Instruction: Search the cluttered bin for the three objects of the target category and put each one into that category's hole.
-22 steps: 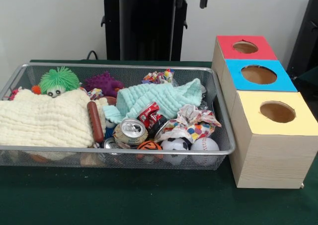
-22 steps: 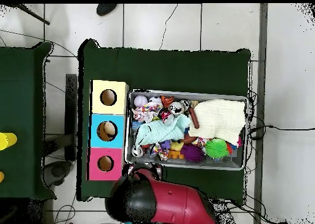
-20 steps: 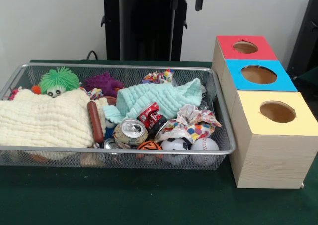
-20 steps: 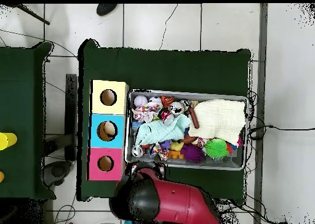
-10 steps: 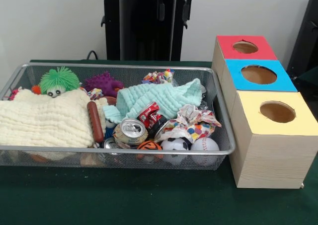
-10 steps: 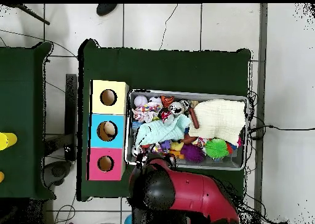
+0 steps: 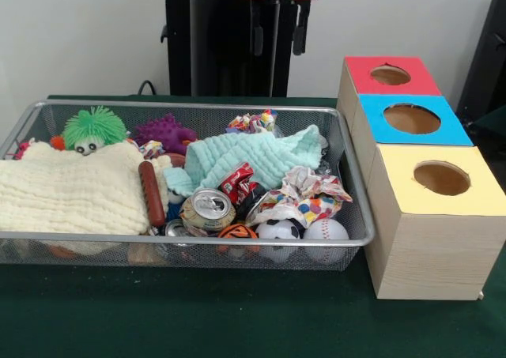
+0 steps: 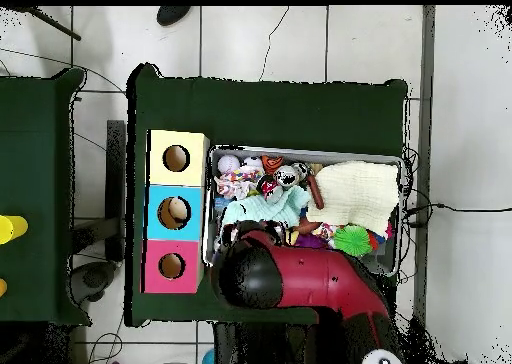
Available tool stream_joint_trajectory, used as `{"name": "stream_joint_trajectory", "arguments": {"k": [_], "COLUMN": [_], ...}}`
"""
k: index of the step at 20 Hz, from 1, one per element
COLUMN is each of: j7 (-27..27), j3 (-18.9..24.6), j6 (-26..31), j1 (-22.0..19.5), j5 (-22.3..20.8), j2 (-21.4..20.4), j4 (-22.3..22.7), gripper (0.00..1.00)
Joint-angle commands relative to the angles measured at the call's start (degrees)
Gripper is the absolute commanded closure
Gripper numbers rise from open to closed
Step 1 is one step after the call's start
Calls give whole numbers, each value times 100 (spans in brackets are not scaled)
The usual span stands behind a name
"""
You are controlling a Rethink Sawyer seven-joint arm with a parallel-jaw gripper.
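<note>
The wire mesh bin lies on the green table, full of clutter; it also shows in the overhead view. A clear plastic bottle partly shows in it, by the mint cloth; any others are hidden under the cloths and toys. The blue-topped box stands right of the bin, with its round hole open; the hole also shows in the overhead view. My gripper hangs at the top edge, above the back part of the bin, open and empty. In the overhead view my arm covers the bin's near side and hides the gripper.
In the bin: a cream cloth, a mint cloth, crushed cans, a colourful wrapper, toy balls, a green fuzzy toy, a toy hot dog. A red-topped box and a yellow-topped box flank the blue one.
My arm has shifted a little further over the bin's near side. The gripper has come lower into the front view and moved left. Nothing in the bin has moved.
</note>
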Motion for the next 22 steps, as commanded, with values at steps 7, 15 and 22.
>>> {"name": "stream_joint_trajectory", "arguments": {"k": [7,15,22], "j7": [31,-39,-151], "j3": [145,-203,86], "j6": [501,937,1081], "j1": [375,567,286], "j5": [-798,-1096,-915], "j2": [1564,1753,2185], "j4": [-1134,-1310,-1251], "gripper": [0,0,0]}}
